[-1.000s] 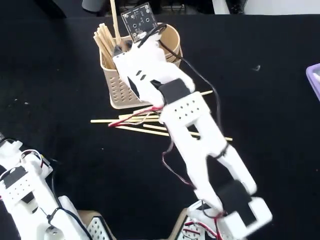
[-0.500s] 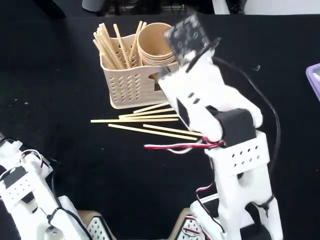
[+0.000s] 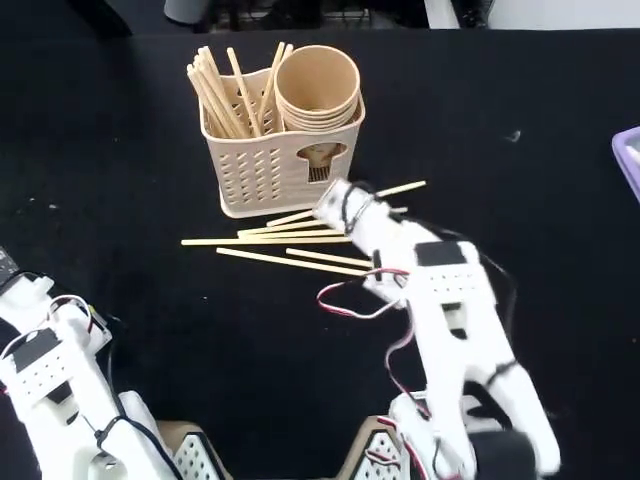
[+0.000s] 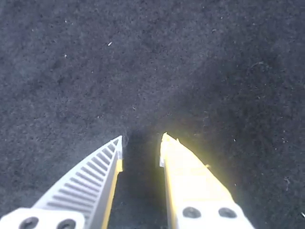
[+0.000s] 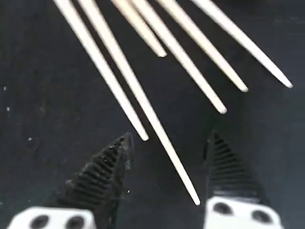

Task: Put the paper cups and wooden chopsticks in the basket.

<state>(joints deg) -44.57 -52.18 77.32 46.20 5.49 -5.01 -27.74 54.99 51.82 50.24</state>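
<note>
**Right wrist view: released pincer straddling a chopstick**

The right gripper (image 5: 170,138) is hanging released, its jaws spread either side of one loose chopstick (image 5: 145,112), with other loose chopsticks (image 5: 202,43) fanning beyond it on the table (image 3: 150,330). Just past them, the basket (image 3: 262,170) is holding stacked paper cups (image 3: 317,90) and bundled chopsticks (image 3: 215,90) near the far edge. The left gripper (image 4: 141,138) is resting slightly parted near the near left corner.

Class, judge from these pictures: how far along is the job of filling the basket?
Done: the paper cups and a bundle of chopsticks stand in the basket. In hand: the open right hand straddles one chopstick, not yet gripping it. Left: several loose chopsticks lying beside the basket.
</note>
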